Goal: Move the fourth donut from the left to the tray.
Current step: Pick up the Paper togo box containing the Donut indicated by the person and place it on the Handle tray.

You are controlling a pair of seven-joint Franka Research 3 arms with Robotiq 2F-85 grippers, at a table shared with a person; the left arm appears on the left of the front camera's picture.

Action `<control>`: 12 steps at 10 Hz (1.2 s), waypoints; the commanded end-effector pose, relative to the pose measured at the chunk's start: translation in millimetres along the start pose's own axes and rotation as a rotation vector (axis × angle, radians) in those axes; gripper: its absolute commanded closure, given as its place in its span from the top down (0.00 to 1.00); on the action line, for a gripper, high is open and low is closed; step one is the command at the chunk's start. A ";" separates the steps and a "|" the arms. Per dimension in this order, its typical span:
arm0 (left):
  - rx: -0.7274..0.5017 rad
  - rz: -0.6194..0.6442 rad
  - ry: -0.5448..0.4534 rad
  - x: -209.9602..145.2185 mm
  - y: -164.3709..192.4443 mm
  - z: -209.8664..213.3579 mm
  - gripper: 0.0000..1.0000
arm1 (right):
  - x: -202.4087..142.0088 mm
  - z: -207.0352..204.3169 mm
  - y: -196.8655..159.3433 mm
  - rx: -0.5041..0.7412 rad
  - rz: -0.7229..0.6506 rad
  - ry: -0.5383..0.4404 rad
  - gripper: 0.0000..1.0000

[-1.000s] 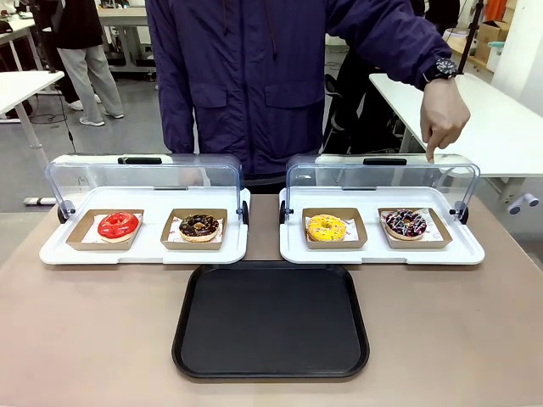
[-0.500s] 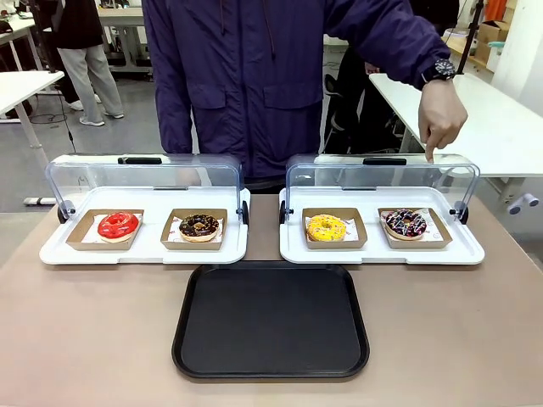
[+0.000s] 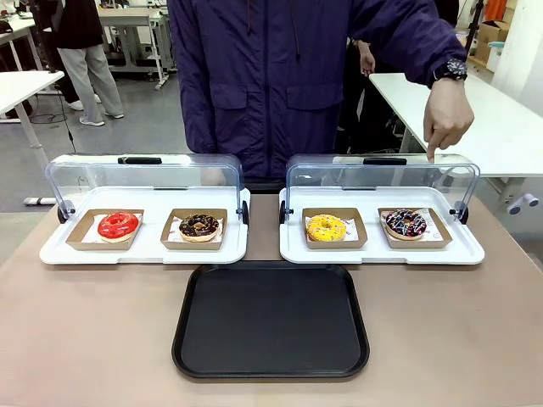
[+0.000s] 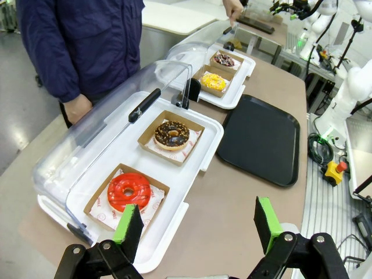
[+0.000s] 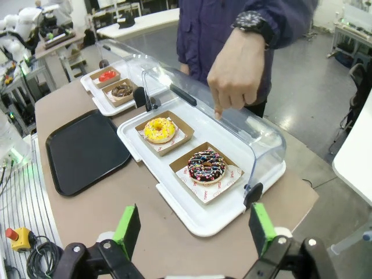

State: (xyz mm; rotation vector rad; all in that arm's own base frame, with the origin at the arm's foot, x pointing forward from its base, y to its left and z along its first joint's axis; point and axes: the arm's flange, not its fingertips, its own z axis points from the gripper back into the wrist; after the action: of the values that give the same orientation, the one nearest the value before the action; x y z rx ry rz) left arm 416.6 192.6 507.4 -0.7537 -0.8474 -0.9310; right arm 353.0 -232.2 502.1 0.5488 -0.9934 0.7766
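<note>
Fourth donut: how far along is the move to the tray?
Done: nothing; the fourth donut sits in its holder on the right display tray, lid raised. In hand: the person's hand points at that lid; the left gripper and right gripper hang open, empty. Left: grasp the donut, carry it to the black tray.

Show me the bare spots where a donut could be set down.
The black tray is wholly bare, bordered behind by both white display trays. Bare table flanks it left and right. Crowded: the display trays, each with two donuts before a clear lid.
</note>
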 end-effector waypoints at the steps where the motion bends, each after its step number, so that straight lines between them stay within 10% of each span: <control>1: -0.006 -0.002 -0.001 1.9 -0.8 1.7 1.00 | 23.8 -30.2 14.5 0.004 0.130 0.104 1.00; 12: -0.006 -0.002 -0.001 1.9 -0.8 1.7 1.00 | 33.3 -239.4 77.8 0.140 0.641 0.787 1.00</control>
State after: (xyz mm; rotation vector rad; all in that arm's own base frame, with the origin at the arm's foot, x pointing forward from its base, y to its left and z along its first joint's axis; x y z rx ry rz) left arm 417.1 193.2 506.8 -0.7535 -0.8453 -0.9297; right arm 419.0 2.1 433.8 0.0123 -0.3892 1.4993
